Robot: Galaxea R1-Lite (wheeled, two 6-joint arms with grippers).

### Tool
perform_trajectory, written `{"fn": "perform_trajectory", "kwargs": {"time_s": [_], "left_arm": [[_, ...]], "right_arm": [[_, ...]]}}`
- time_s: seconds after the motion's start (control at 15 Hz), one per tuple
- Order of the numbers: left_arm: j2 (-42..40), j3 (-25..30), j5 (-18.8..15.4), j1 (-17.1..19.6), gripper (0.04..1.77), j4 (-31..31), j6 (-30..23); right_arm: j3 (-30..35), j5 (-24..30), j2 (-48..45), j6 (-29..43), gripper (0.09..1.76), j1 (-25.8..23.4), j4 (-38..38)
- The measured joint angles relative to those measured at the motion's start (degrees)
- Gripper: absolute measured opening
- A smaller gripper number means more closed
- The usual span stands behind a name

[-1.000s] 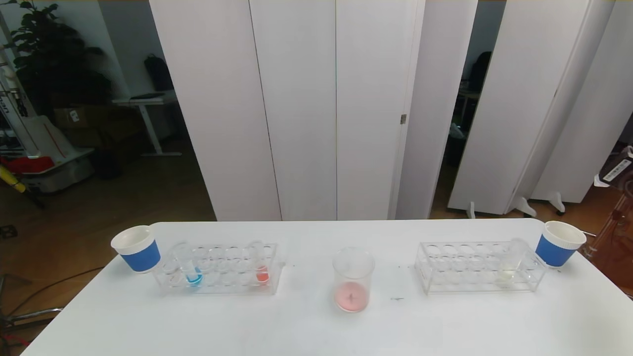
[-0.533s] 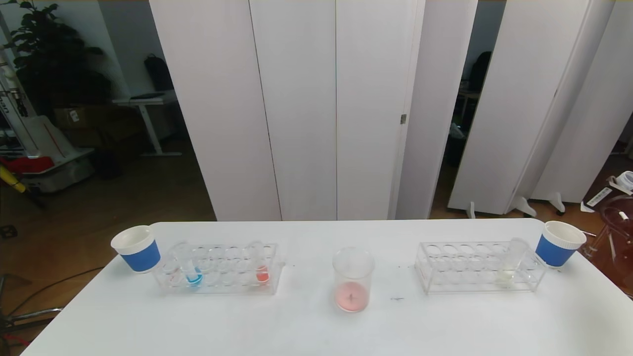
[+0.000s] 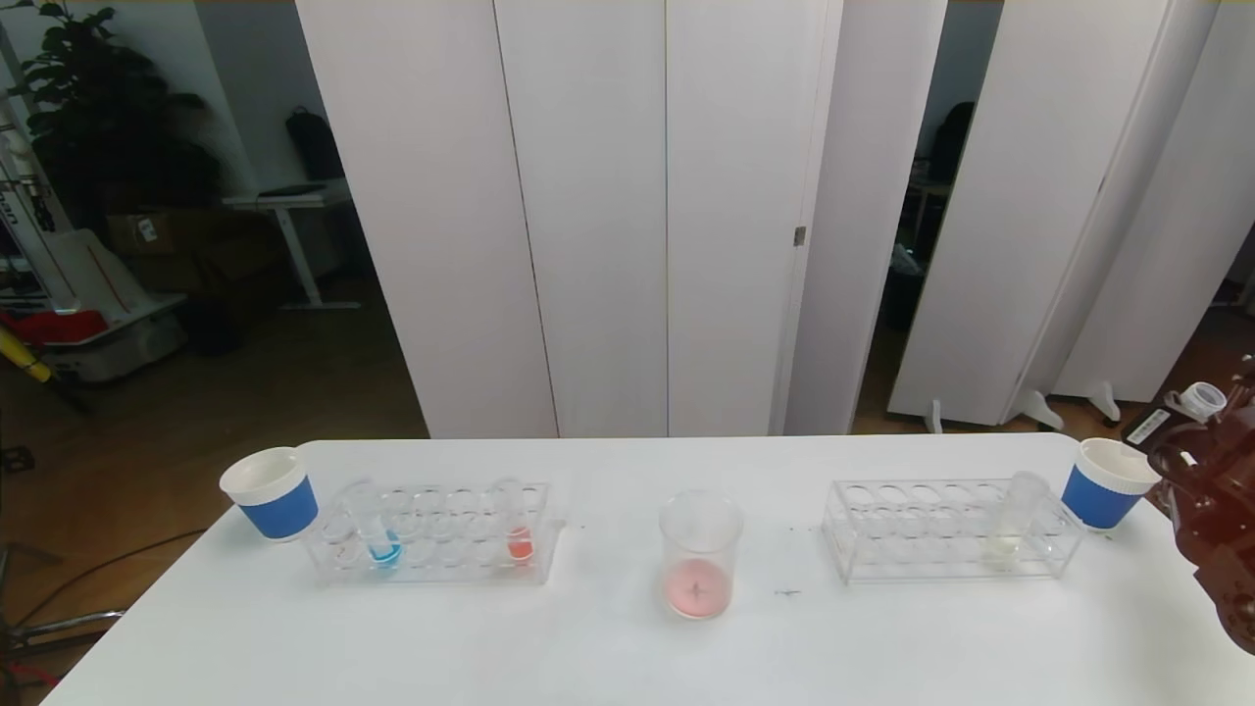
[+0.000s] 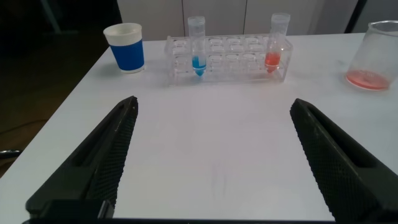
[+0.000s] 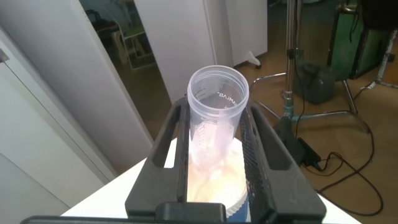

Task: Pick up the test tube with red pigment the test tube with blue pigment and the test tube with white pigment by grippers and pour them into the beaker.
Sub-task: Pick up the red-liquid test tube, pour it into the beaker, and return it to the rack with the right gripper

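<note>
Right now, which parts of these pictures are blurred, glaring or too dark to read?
Head view: the right pincer at the edge is smeared, the room left of the panels is dark. Left wrist view: near fingers soft. Right wrist view: glare washes out below the tube.

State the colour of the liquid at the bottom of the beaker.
Pinkish red, a thin layer in the beaker; the head view shows it best.

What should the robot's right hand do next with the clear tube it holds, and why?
Probably open the right gripper and drop the clear plastic tube into the blue paper cup beneath it. The tube looks empty, and the clear cylindrical beaker already holds pink liquid, so pouring seems done. The left gripper hovers open over the white table.
</note>
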Motion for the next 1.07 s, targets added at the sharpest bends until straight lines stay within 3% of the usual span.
{"fn": "perform_trajectory", "kwargs": {"time_s": [1.07], "left_arm": [[0.0,0.0,0.0,0.0,1.75,0.0,0.0]], "right_arm": [[-1.5,2.7,6.7,0.8,0.59,-1.6,0.4]]}}
